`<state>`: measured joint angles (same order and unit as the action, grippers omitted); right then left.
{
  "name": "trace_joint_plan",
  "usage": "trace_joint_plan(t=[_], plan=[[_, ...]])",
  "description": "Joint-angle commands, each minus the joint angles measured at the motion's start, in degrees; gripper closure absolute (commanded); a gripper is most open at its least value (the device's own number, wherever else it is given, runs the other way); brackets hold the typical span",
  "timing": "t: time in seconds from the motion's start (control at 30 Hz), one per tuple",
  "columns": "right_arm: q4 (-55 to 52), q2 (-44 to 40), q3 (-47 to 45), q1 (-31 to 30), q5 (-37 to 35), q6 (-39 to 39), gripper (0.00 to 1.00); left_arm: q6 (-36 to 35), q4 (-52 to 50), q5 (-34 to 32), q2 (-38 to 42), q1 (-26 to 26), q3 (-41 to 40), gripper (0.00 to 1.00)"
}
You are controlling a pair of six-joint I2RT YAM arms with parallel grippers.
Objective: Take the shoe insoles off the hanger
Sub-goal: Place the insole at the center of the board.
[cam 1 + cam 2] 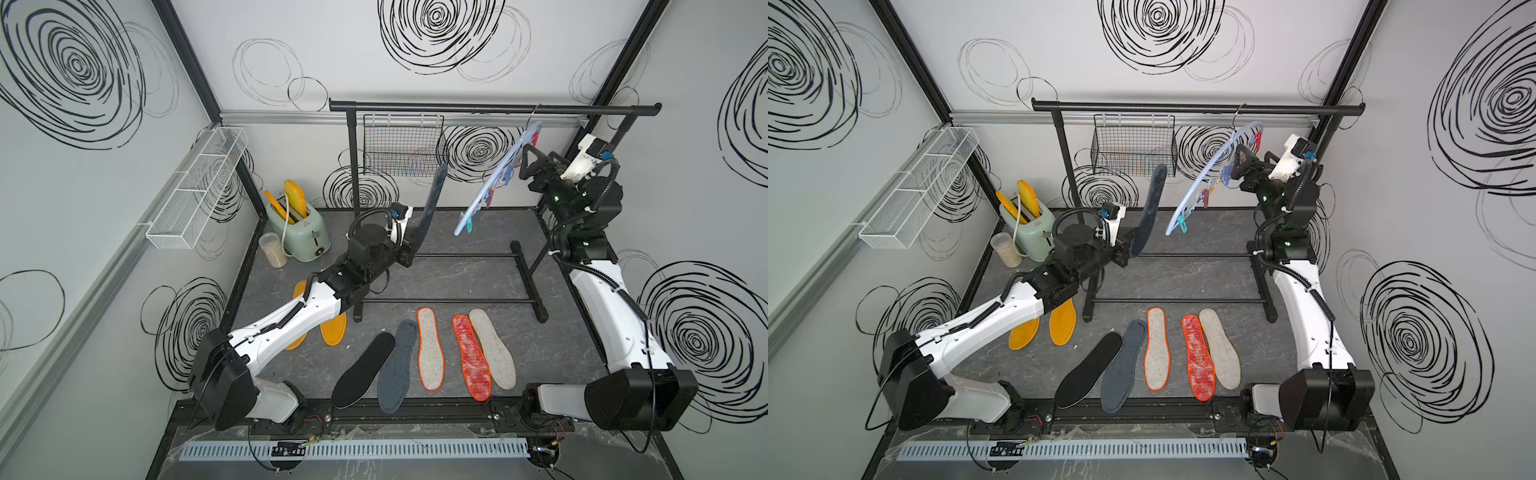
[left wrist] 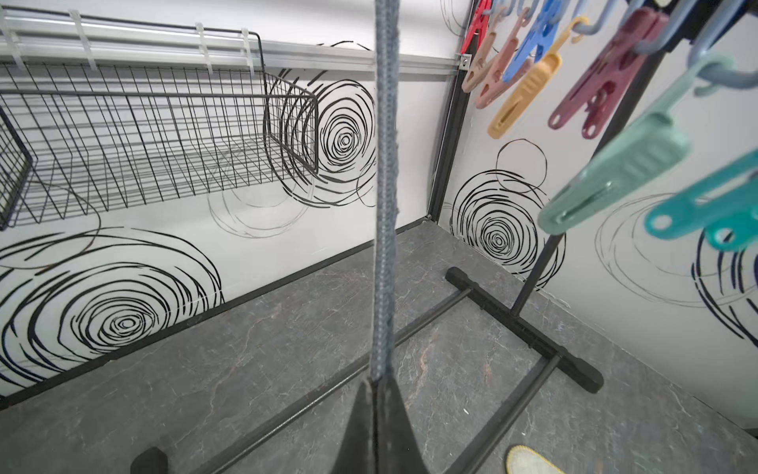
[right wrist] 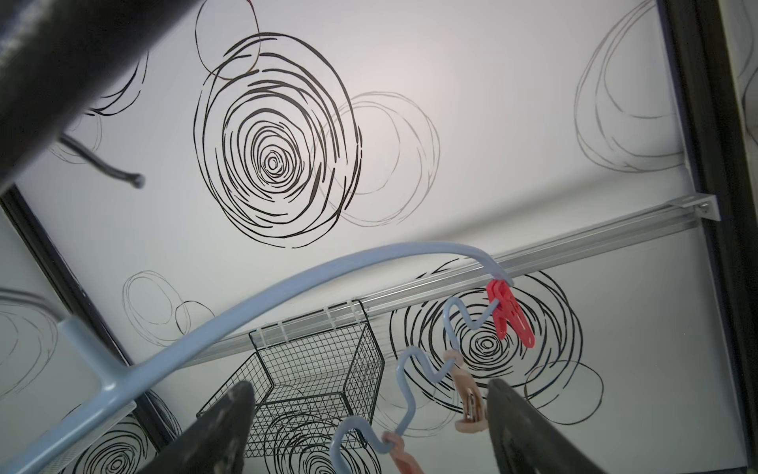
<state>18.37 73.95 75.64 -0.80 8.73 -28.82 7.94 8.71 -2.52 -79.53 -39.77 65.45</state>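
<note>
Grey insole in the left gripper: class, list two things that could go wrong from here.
1. The left gripper pinches the insole at one end only; standing tall, it could slip or flop.
2. The open right gripper is just short of the tilted hanger; moving closer could snag it.

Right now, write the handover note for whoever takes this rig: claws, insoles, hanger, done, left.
Left claw: shut on a grey-blue insole, held roughly upright above the table, clear of the hanger.
Right claw: open, just short of the hanger, gripping nothing.
Hanger: tilted, hooked on the black rail; every peg in view is empty.
Done: seven other insoles lie flat on the table.
Left: lay the held insole down, probably beside them.
</note>
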Motion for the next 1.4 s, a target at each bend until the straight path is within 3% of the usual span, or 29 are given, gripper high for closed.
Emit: trace_joint_plan(t=[0.0, 0.33, 0.47, 0.6, 0.7, 0.8, 1.17, 1.37], plan=[[0.5, -4.0, -4.1, 0.4, -1.9, 1.2, 0.11, 5.7, -1.1, 1.1, 3.6, -0.6, -2.9, 1.0], [-5.4, -19.5, -22.0, 2.0, -10.2, 1.4, 0.1, 17.5, -14.2, 9.9, 15.8, -0.4, -15.9, 1.0], [-7.3, -24.7, -29.0, 1.9, -10.4, 0.3, 0.11, 24.5, -11.7, 18.3, 21.1, -0.7, -24.6, 1.0], [-6.6, -28.7, -35.1, 1.6, -10.4, -1.3, 0.12, 36.1, -1.9, 26.8, 21.3, -3.9, -32.7, 1.0], [-7.3, -29.8, -37.3, 1.2, -9.7, -2.0, 0.13, 42.4, 6.4, 24.7, 18.1, -10.7, -35.3, 1.0], [-7.7, -30.3, -38.9, 0.9, -9.0, -2.5, 0.13, 45.4, 8.8, 22.5, 11.2, -15.9, -33.0, 1.0], [-9.3, -32.7, -41.8, 0.5, -9.0, -2.9, 0.13, 64.4, 24.2, 19.1, -5.0, -21.9, -31.9, 1.0], [-9.6, -33.4, -42.4, 0.4, -8.6, -3.2, 0.13, 69.7, 26.8, 11.4, -8.0, -25.0, -31.6, 1.0]])
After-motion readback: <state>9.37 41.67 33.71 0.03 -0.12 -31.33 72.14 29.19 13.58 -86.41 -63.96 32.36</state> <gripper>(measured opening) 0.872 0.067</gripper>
